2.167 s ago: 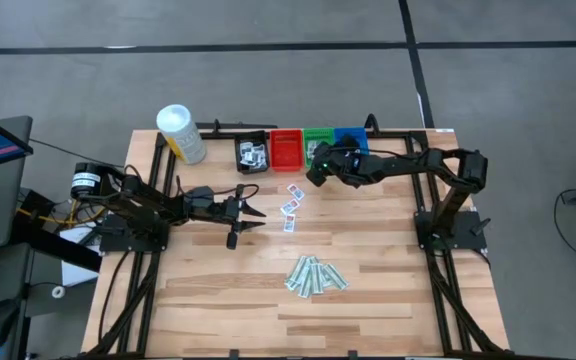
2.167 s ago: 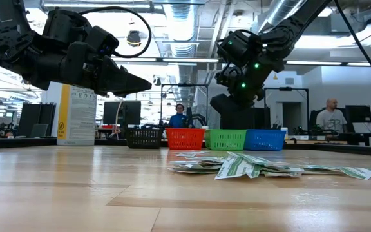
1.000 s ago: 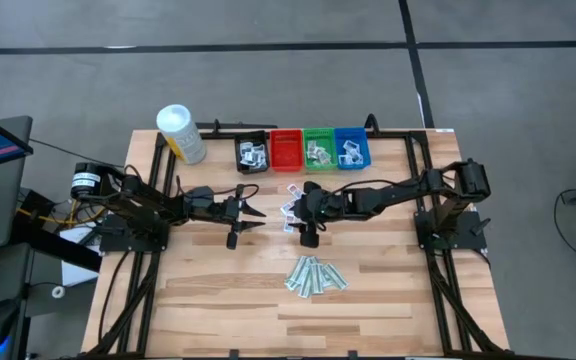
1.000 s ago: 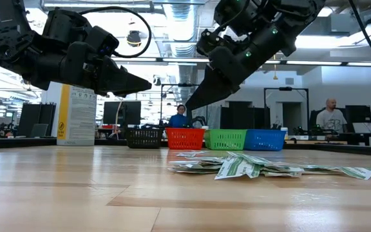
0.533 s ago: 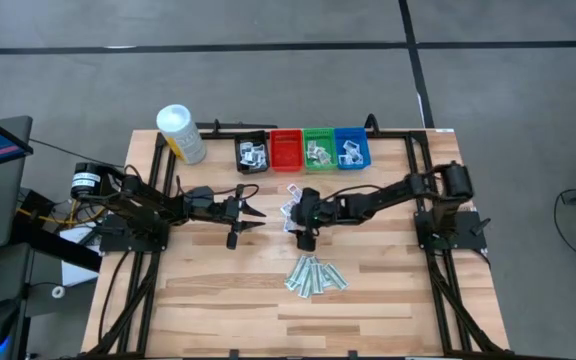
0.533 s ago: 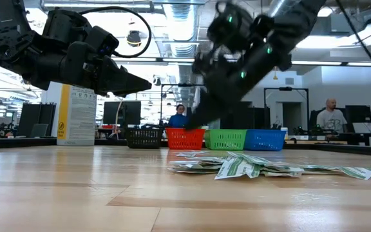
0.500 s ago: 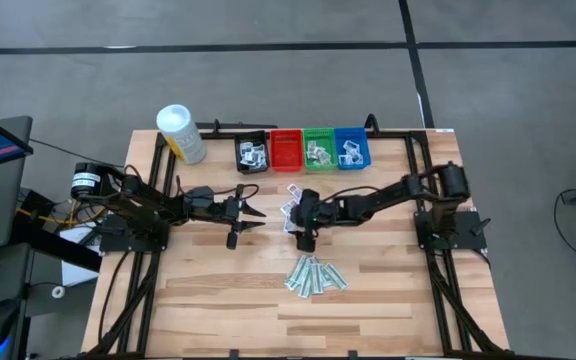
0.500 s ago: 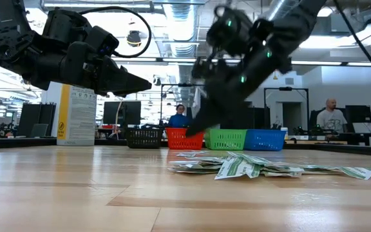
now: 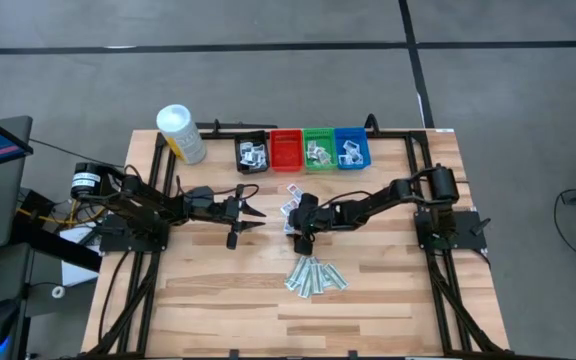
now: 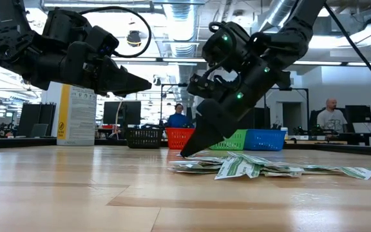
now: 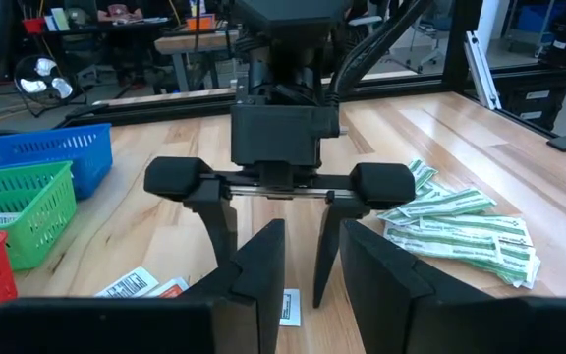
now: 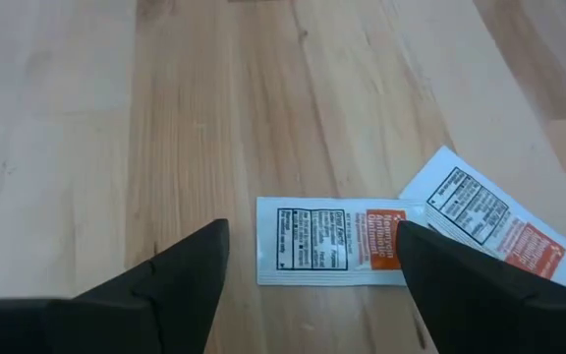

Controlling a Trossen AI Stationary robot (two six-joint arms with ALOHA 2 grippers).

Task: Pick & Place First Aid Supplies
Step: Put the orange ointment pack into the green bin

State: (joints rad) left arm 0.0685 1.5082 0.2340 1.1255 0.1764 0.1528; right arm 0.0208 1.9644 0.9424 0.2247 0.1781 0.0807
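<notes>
Right gripper is down at table centre, fingers spread wide, straddling a white packet with red print; nothing gripped yet. A second red-print packet sits at its 2 o'clock, corners touching. Left gripper hangs parked at 9 o'clock of mine, fingers a narrow gap apart, empty.

Progress, my read: partway. Black bin, green bin and blue bin hold packets; red bin looks empty. Left: the red-print packets and the pale-green strips at 6 o'clock.

Only the wrist views show the packet between the fingers; high view hides it under the arm. Low view shows fingertips almost at the wood.
</notes>
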